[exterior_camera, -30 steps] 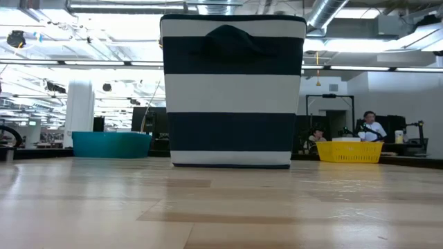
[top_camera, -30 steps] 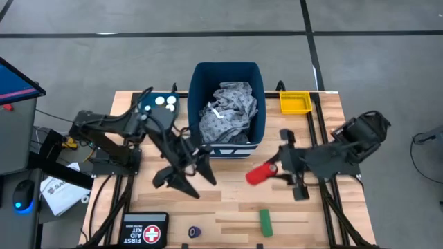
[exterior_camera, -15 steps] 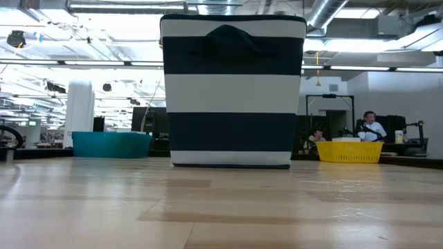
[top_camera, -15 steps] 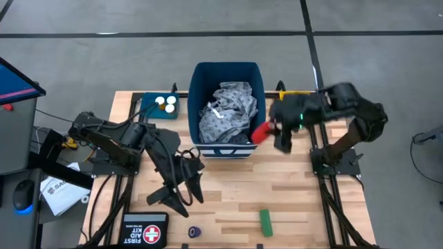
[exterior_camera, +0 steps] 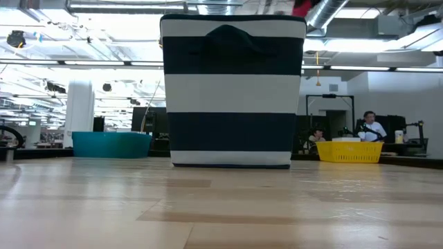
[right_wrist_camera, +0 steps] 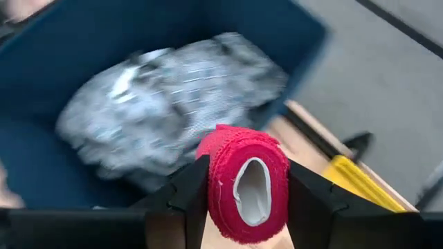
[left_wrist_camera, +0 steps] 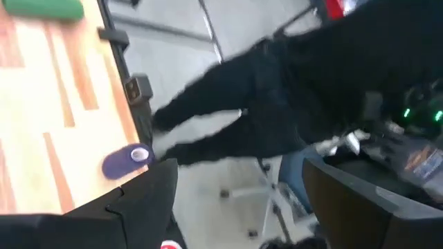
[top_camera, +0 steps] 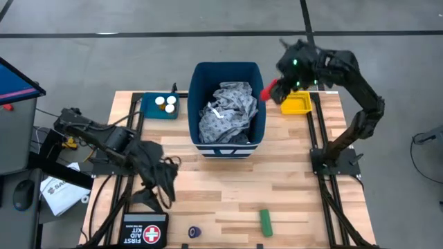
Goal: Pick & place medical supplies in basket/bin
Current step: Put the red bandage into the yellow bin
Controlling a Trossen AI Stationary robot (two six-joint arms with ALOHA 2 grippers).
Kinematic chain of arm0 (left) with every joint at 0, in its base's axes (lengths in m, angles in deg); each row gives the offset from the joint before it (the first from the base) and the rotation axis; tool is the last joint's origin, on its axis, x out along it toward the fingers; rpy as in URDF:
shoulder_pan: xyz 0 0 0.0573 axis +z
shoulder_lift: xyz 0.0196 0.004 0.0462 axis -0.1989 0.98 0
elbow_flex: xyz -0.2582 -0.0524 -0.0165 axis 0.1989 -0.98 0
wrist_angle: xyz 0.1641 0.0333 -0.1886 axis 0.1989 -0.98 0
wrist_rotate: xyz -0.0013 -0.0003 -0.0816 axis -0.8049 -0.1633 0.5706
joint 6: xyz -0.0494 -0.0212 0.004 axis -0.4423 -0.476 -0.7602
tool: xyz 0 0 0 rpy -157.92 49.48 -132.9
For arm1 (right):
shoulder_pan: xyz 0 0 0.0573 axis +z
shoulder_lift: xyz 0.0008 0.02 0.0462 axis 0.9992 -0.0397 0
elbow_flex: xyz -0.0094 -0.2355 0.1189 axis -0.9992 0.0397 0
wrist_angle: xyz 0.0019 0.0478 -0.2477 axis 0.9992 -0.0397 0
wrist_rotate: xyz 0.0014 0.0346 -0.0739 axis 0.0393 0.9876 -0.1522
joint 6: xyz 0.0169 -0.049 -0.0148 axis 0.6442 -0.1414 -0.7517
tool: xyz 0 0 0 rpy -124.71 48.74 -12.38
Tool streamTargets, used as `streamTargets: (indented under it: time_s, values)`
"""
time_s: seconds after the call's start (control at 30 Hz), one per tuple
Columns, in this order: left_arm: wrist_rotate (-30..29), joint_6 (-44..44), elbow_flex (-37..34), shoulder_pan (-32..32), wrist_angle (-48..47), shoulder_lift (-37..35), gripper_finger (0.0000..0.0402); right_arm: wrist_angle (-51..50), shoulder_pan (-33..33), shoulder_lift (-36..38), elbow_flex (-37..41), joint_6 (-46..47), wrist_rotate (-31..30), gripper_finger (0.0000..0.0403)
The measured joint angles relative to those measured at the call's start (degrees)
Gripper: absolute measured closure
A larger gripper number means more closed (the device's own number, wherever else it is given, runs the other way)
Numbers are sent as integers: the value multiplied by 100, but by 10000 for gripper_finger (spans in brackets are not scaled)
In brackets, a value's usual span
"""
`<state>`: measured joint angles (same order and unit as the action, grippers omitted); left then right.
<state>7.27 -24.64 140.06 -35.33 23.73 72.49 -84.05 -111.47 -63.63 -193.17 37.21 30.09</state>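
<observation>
Wooden-slat tabletop [top_camera: 228, 183] carries a tall dark blue bin [top_camera: 228, 72] at its far centre, with the grey patterned gown [top_camera: 227, 111] bunched inside. The right end effector [top_camera: 275, 88] hangs above the bin's right rim, beside the yellow tray [top_camera: 296, 104], its fingers clamped on a red roll [right_wrist_camera: 243, 181] with a hollow core. The left end effector [top_camera: 165, 188] hangs high over the near left tabletop, fingers spread wide and holding nothing, above the black first aid pouch [top_camera: 145, 229]. A teal tray [top_camera: 159, 107] holds three white-capped bottles [top_camera: 165, 102]. A green cylinder [top_camera: 266, 223] and a dark blue roll [top_camera: 196, 232] lie near the front edge.
</observation>
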Motion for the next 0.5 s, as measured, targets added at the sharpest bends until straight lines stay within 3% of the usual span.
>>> streamTargets:
  time_s: [0.23, 0.5]
  values:
    - [-1005, -233, -723, 4, 932, -848, 100, -5, -1223, 2, 784, -332, 52, 254]
    - [-1833, -255, -924, 111, 1211, -1217, 100, 65, -2582, -4, 2291, -818, 220, 254]
